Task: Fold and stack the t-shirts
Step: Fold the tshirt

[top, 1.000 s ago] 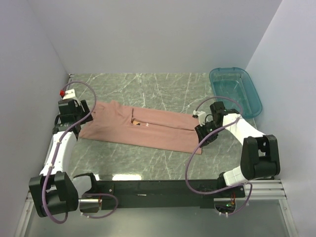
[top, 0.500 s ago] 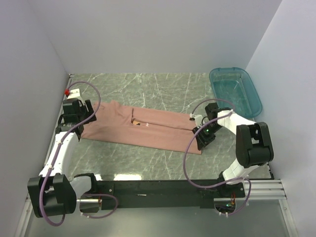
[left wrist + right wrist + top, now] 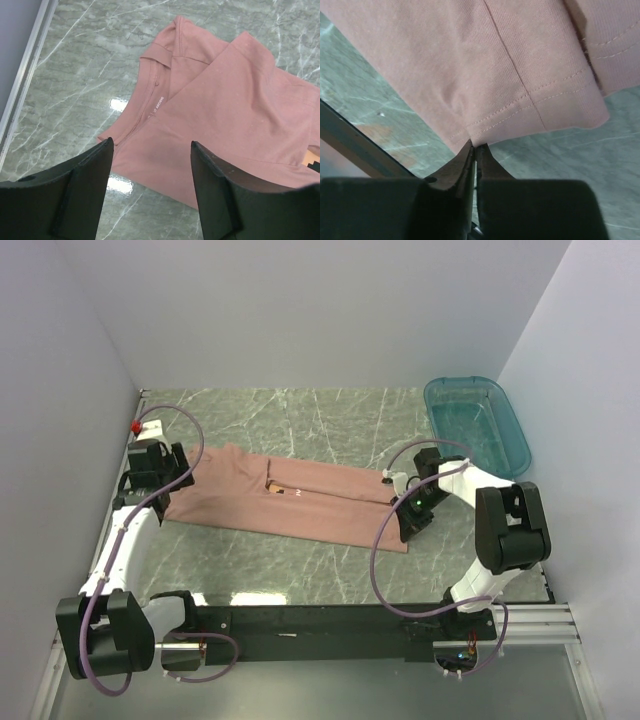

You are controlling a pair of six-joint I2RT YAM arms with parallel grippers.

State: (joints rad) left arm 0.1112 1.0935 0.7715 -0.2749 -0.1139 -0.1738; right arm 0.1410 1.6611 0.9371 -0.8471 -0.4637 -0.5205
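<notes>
One salmon-pink t-shirt (image 3: pixel 290 502) lies folded lengthwise into a long strip across the marble counter (image 3: pixel 300 410). There are two grippers. The left gripper (image 3: pixel 151 150) hovers released, jaws wide, over the collar end. The right gripper (image 3: pixel 475 147) is clenched on the hem corner. One teal tub (image 3: pixel 437 410) stands at the far right.

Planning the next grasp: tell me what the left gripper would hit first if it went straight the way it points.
Probably the t-shirt: the open left gripper frames its near edge by the neck opening, though depth is unclear.
</notes>
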